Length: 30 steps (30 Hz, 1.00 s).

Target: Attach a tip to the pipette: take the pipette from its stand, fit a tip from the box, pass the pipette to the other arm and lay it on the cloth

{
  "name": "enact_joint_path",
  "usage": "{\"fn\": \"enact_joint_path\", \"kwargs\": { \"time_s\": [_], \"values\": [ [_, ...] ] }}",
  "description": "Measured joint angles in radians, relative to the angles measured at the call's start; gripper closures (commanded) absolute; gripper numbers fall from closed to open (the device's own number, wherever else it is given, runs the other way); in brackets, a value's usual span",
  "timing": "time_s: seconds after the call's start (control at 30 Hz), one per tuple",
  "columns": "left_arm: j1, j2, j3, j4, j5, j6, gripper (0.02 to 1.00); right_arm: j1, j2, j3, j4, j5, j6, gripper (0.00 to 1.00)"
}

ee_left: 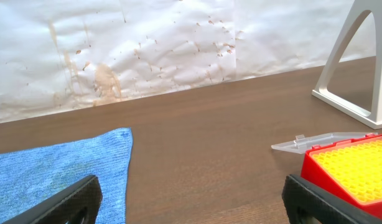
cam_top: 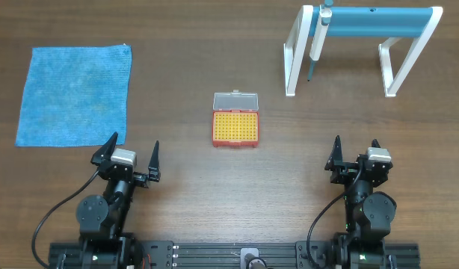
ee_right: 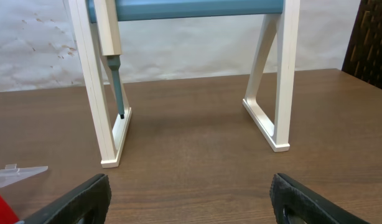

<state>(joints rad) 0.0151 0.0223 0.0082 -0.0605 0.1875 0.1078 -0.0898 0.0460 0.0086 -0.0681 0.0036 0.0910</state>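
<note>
Hanging on white-legged stand (cam_top: 290,67), slim pipette (cam_top: 318,41); red box (cam_top: 235,128) w/ yellow grid, fuzzy cloth (cam_top: 74,96); L+R jaws spread.

left arm (cam_top: 110,205): black, jointed, folded back close to its base at bottom left | left end effector (cam_top: 135,142): black two-finger claw, fingers spread wide, nothing between them | right arm (cam_top: 368,205): black, folded likewise at bottom right | right end effector (cam_top: 356,142): fingers wide apart, empty
</note>
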Motion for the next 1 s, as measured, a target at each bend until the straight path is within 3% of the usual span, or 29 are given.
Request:
{"fn": "enact_joint_path", "kwargs": {
  "time_s": [0.9, 1.0],
  "values": [
    [0.0, 0.0, 0.0, 0.0, 0.0, 0.0, 0.084, 0.0, 0.005, 0.0, 0.003, -0.006, 0.0, 0.172],
    [0.0, -0.002, 0.0, 0.001, 0.0, 0.0, 0.084, 0.0, 0.251, 0.082, 0.045, -0.006, 0.016, 0.172]
  ]
}}
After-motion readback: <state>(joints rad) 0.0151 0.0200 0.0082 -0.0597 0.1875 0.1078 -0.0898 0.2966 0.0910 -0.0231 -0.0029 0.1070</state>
